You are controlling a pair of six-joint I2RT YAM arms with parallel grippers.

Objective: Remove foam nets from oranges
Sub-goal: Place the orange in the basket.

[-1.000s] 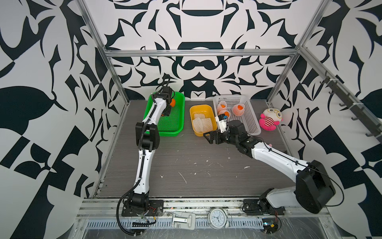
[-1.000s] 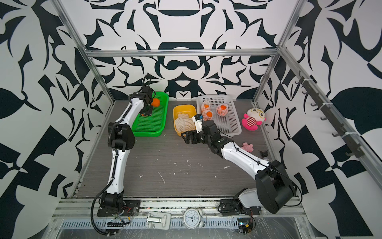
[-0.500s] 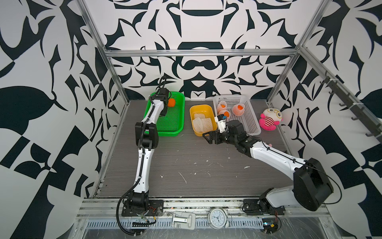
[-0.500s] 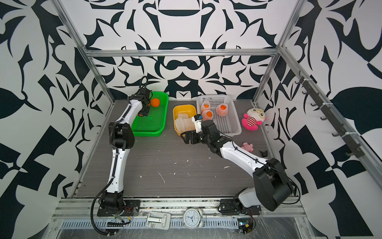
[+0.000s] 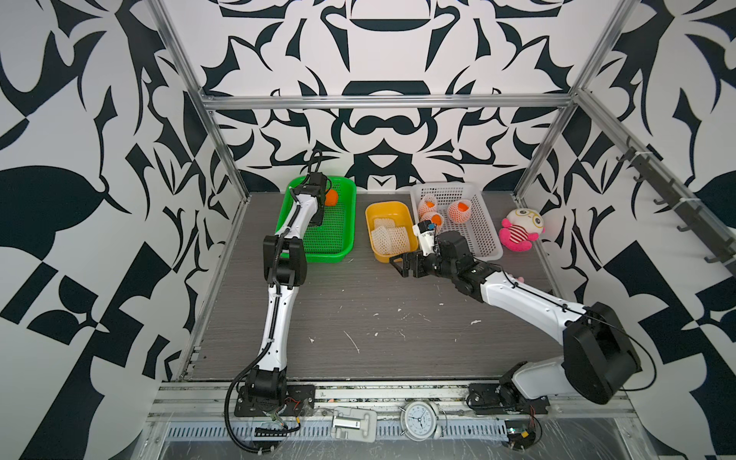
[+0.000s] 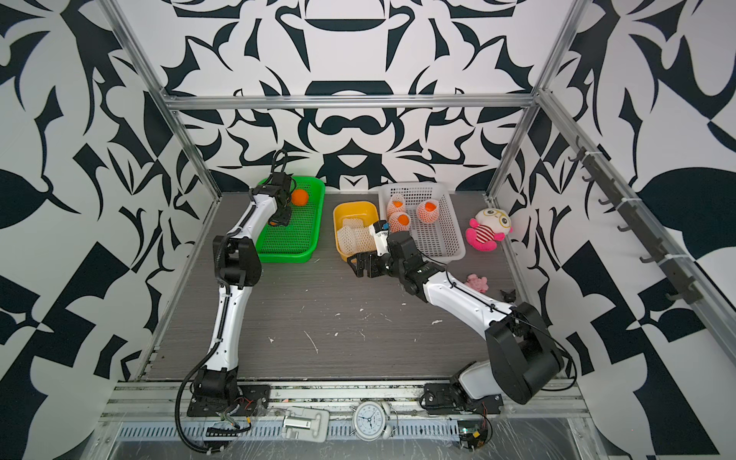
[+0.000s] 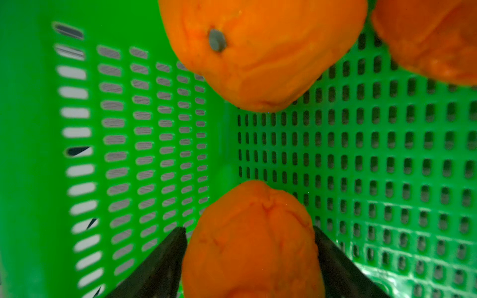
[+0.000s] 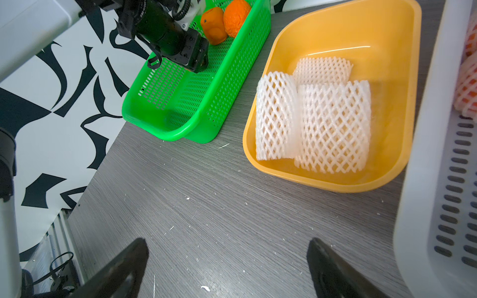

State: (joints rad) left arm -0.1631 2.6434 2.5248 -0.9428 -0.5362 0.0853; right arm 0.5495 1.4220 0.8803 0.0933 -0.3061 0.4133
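Green slotted basket (image 7: 144,134) fills the left wrist view, w/ the left gripper (image 7: 249,232) down inside it. One bare orange (image 7: 253,240) sits btw its two black fingers (image 7: 165,263), each finger right at the skin. Can't tell if the jaws are clamping the fruit or have let go of it. Straight past the fingertips, well apart from that fruit, lies a 2nd orange (image 7: 258,56) w/ a grey stem button. A 3rd orange (image 7: 426,38) is further out, off to one finger's side, only partly in frame.

The right gripper (image 8: 227,245) hovers well above the grey wood-grain table (image 8: 206,201). Its jaws are spread wide, w/ only tabletop btw them. Ahead of its fingertips, toward one finger's side, is the yellow tub (image 8: 387,31) w/ 3 flattened white foam nets (image 8: 333,126) inside, overlapping. Further ahead, toward the other finger's side, is the green basket again.

The white perforated basket (image 8: 426,180) is just outside the finger nearer the tub. Both top views show 3 netted oranges (image 5: 460,210) (image 6: 428,210) in it, bunched at the far end. A pink & white plush toy (image 5: 519,231) sits on the table beyond that basket, well away from both sets of jaws.
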